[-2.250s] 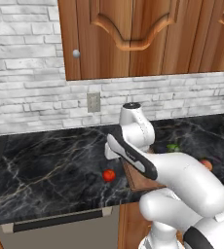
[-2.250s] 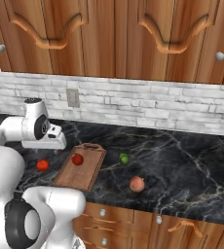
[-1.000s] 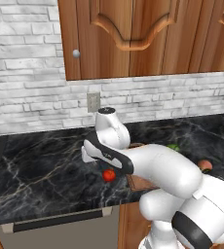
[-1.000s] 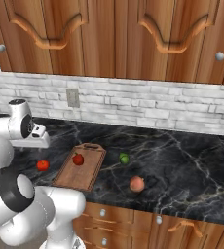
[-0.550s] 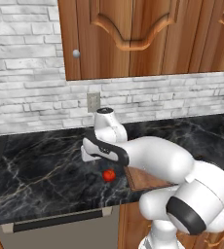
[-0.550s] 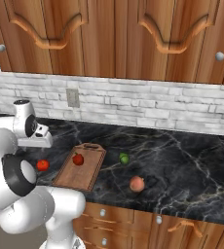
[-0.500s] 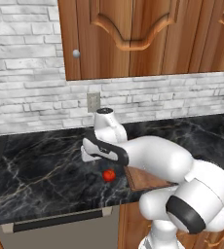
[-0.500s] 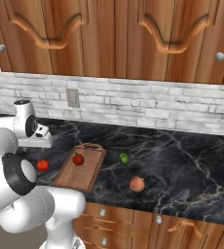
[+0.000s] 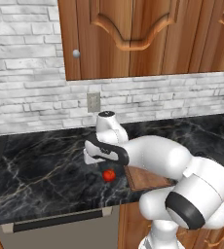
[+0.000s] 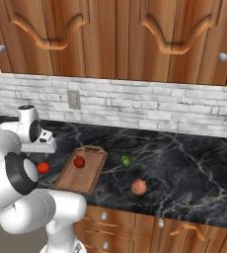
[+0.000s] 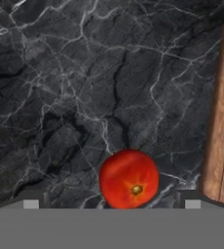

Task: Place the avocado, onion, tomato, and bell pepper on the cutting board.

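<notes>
**Overhead, a gripper is hovering above a red tomato on the marble counter**

Here the white arm is reaching left over the black marble counter (image 9: 36, 170), its gripper (image 11: 111, 204) hanging just above a red tomato (image 11: 129, 178) that is sitting beside the cutting board (image 10: 81, 173). The two finger tips are standing wide apart, one on each side of the fruit, not touching it. A second red item (image 10: 79, 161) is lying on the board near its handle slot. The avocado (image 10: 126, 160) and the onion (image 10: 138, 187) are resting on the counter to the board's right, apart from each other and from the board.
</notes>
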Available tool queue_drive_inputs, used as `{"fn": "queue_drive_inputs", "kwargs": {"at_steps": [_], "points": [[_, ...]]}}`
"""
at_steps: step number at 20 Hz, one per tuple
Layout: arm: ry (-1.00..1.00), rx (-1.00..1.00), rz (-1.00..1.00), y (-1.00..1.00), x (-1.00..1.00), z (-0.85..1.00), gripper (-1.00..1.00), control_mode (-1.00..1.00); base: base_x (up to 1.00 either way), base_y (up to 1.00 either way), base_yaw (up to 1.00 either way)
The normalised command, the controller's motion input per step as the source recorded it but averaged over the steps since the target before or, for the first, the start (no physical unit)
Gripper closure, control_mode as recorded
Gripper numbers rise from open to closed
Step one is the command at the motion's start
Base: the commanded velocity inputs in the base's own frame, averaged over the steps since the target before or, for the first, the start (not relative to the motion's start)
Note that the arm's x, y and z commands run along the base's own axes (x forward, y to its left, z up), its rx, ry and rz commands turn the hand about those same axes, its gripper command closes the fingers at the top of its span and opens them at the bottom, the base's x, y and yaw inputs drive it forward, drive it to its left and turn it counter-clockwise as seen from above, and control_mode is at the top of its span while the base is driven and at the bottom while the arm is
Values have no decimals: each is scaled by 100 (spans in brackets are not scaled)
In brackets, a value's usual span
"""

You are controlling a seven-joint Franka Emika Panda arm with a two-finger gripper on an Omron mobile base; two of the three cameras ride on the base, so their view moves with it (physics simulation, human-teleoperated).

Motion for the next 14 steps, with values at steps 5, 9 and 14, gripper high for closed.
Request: {"fn": "queue_drive_inputs", "kwargs": {"at_steps": [5, 9, 14], "points": [[0, 0, 0, -12, -5, -15, -100, -100, 0, 0, 0], [0, 0, 0, -3, -18, -9, -100, -100, 0, 0, 0], [0, 0, 0, -10, -16, -8, -100, -100, 0, 0, 0]]}}
